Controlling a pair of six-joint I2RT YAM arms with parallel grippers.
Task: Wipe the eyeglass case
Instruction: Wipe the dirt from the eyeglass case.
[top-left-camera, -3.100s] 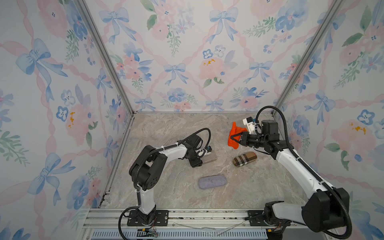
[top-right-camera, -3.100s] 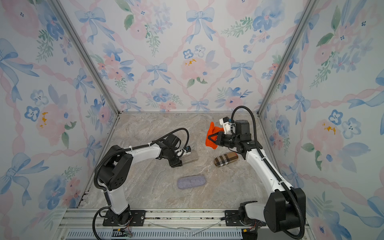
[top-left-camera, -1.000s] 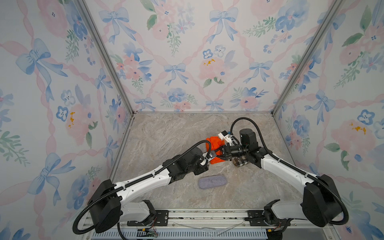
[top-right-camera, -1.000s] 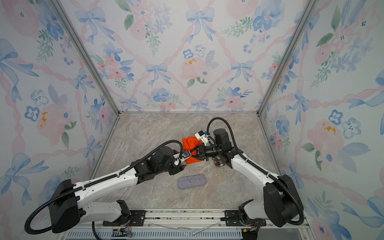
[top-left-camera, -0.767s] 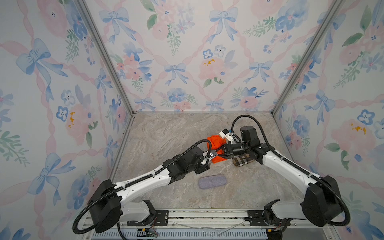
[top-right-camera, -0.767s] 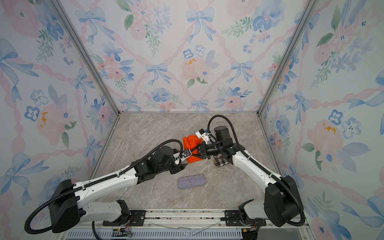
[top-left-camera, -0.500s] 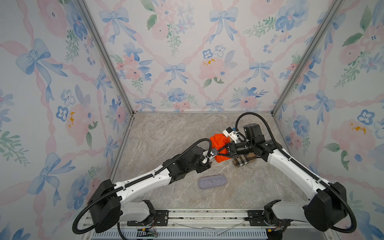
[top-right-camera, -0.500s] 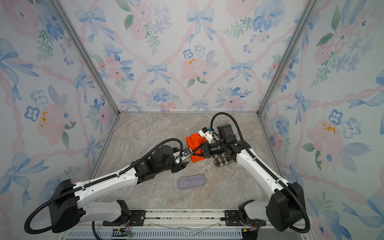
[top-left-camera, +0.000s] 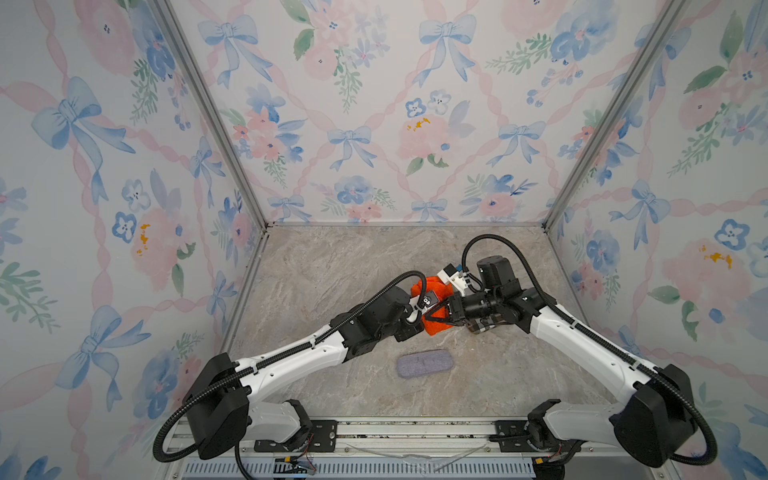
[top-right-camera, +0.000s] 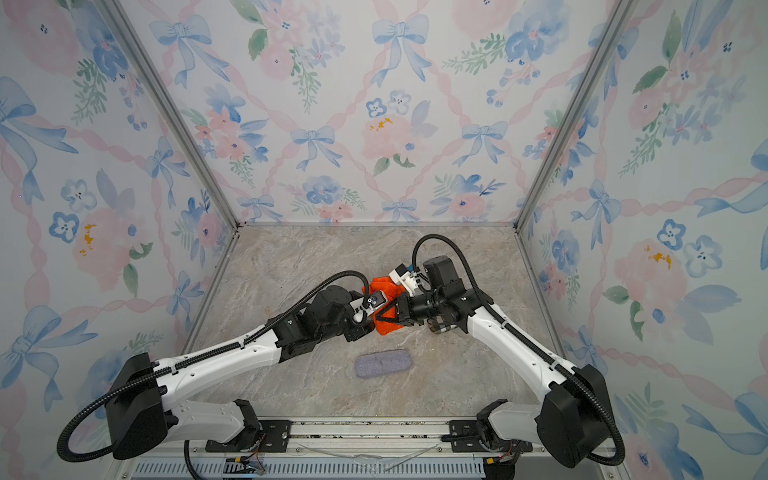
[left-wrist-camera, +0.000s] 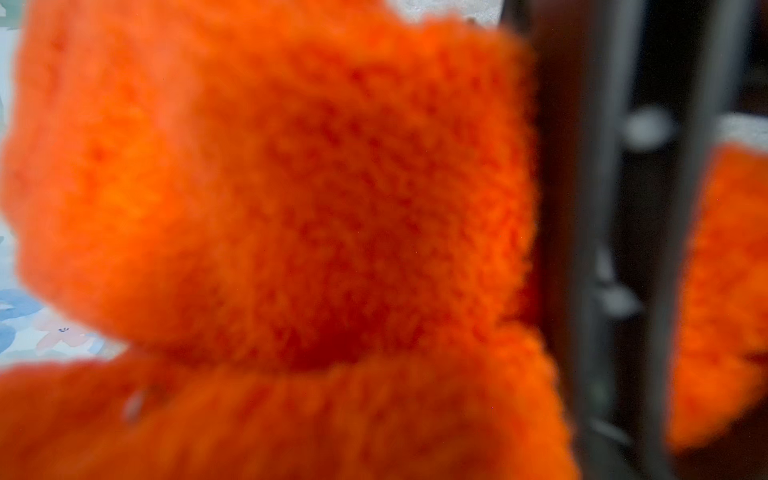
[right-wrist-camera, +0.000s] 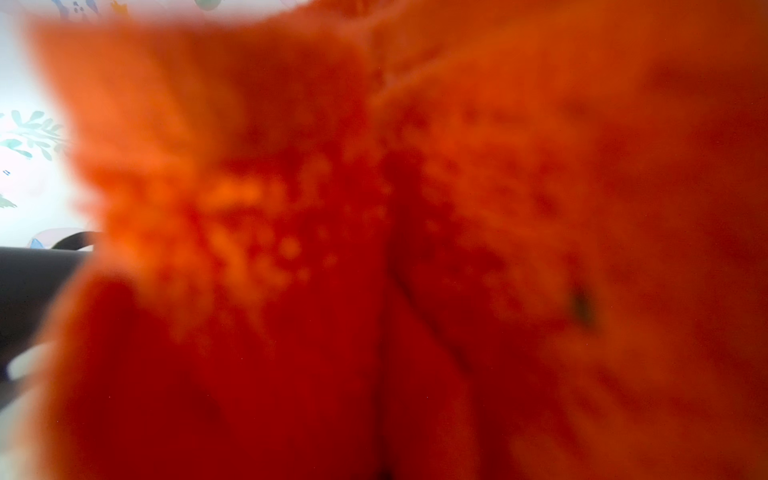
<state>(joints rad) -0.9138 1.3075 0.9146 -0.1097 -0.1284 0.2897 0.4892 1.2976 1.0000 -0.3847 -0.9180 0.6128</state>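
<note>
**WIPE STEP IN HAND, CASE HIDDEN BY CLOTH**

Judged mid-wipe. Pinching orange cloth (top-left-camera: 436, 328) in right gripper (top-left-camera: 425, 319), jaws clenched on it. Held right up against left gripper (top-left-camera: 413, 324). Cannot tell that one's jaws or any load: buried behind cloth, in both wrist views too. Probably hiding the eyeglass case there, not visible.

Next: calls for rubbing cloth along the case without knocking it loose.

On marble table (top-left-camera: 332, 270): lilac case (top-left-camera: 424, 364) near front, plaid case (top-left-camera: 482, 327) partly under right arm. Both closed, contents unseen.
</note>
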